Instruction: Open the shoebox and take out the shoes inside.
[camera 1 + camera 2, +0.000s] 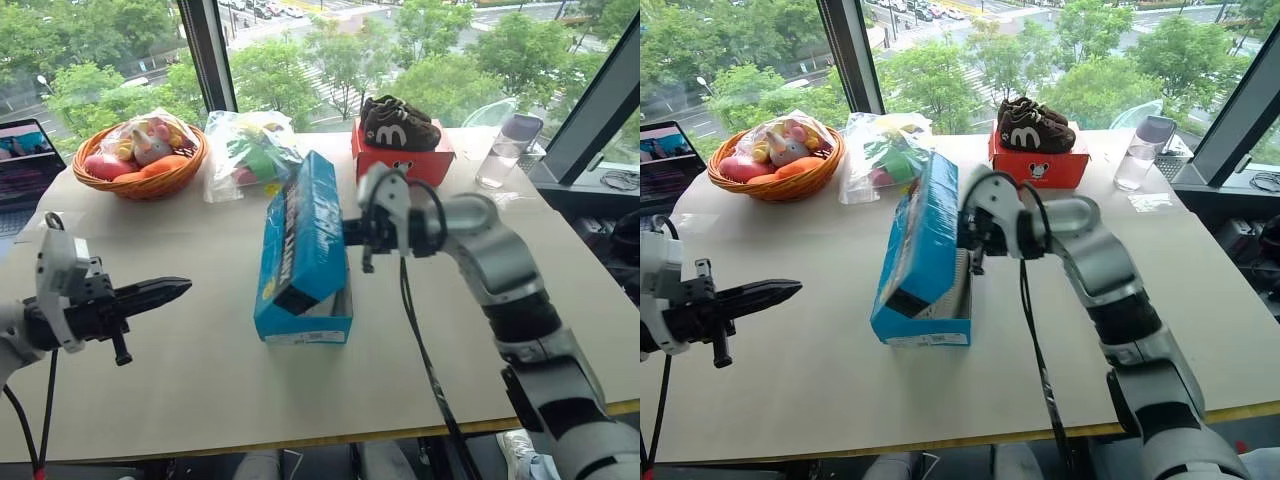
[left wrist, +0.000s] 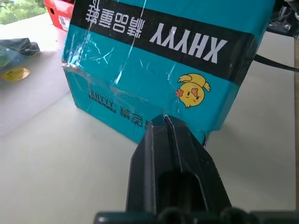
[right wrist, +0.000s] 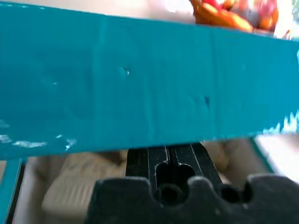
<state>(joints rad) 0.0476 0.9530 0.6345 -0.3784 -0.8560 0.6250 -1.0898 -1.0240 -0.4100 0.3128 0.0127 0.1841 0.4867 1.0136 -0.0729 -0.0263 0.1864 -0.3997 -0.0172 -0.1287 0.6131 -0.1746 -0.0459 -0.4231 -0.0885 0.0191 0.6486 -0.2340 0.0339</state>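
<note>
The right gripper (image 1: 352,232), at the centre of the head view, has its fingers pressed together and tucked under the edge of the shoebox (image 1: 303,255) lid, propping it up at a steep tilt; it pushes the lid rather than clamping it. The left gripper (image 1: 172,291), at the lower left, is also closed, holds nothing, and hangs over the counter (image 1: 200,380) apart from the shoebox.

The shoebox sits mid-counter, its lid tipped toward the left of the frame. In the right wrist view, pale cream shapes, probably the shoes (image 3: 70,186), lie in the white interior below the lid.

My judgement: the lid only rests on closed fingers, so it could slip off and drop shut. A harder push could slide or tip the light shoebox leftward, since nothing braces it.

Behind, at upper left, a woven basket (image 1: 146,182) holds soft toys and orange and pink things. Beside it is a clear bag (image 1: 250,150) of colourful items. A red box (image 1: 405,160) carries dark brown shoes (image 1: 398,124) on top; a lidded cup (image 1: 507,150) stands at its right.
</note>
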